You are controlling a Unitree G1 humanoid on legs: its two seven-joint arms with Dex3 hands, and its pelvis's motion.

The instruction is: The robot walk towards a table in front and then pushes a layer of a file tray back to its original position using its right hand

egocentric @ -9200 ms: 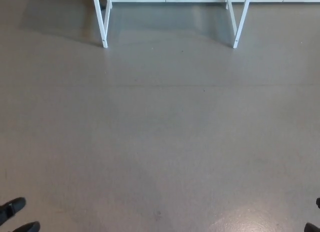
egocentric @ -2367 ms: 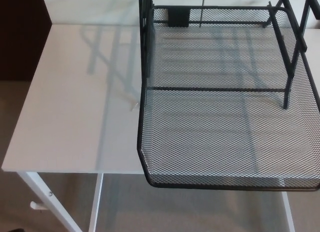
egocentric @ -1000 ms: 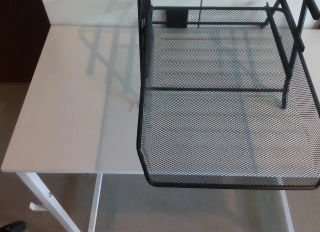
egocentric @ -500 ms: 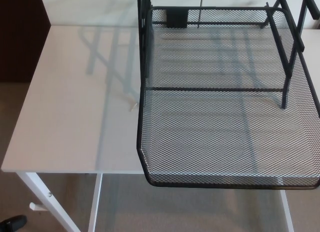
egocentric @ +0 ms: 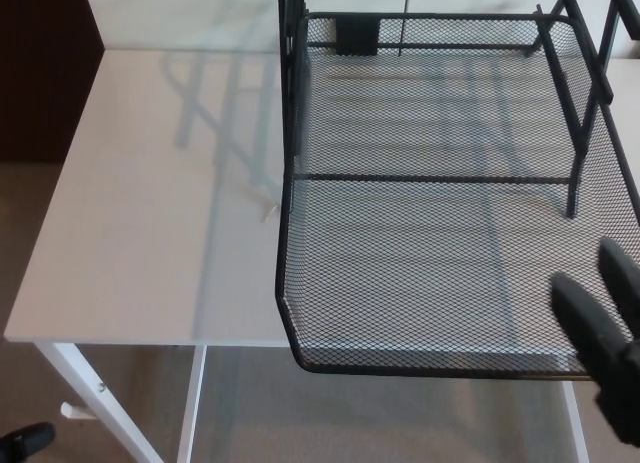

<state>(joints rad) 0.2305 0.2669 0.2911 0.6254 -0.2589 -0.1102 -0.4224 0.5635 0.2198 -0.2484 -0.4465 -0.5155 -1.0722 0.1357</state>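
Black mesh tray layer (egocentric: 440, 273) pulled out past the white bench (egocentric: 150, 213) front edge, with right hand (egocentric: 603, 328) over its near-right corner, fingers apart, grasping nothing.

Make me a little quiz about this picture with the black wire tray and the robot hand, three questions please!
1. True or false: the black wire mesh tray layer sticks out past the front edge of the white table.
2. Which robot hand is in view? A) left B) right C) both
3. Fill in: the mesh tray layer holds ____ inside.

Key: 1 true; 2 C; 3 nothing.
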